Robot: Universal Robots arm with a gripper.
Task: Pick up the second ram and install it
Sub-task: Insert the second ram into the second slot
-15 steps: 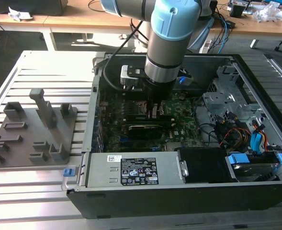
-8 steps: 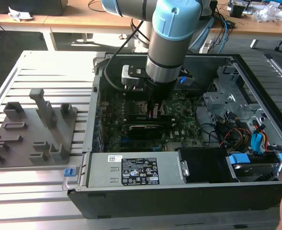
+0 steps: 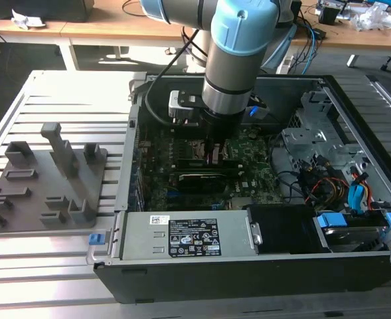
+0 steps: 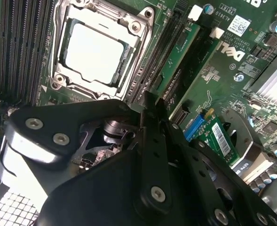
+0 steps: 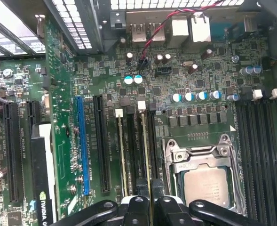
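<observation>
In both wrist views the hand [image 5: 149, 200] is clamped on the memory stick [image 5: 146, 155], which stands upright on edge in a slot beside the processor socket [image 5: 205, 176]. In the exterior view the arm [image 3: 238, 56] reaches down into the open computer case [image 3: 354, 106], at 3 o'clock from the grey tray [image 3: 46, 179]

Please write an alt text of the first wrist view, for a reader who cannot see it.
The gripper reaches down onto a green ram stick standing on edge in a memory slot beside the CPU socket on the motherboard. Another ram stick stands in a nearby slot, and a blue expansion slot lies further off.
</observation>
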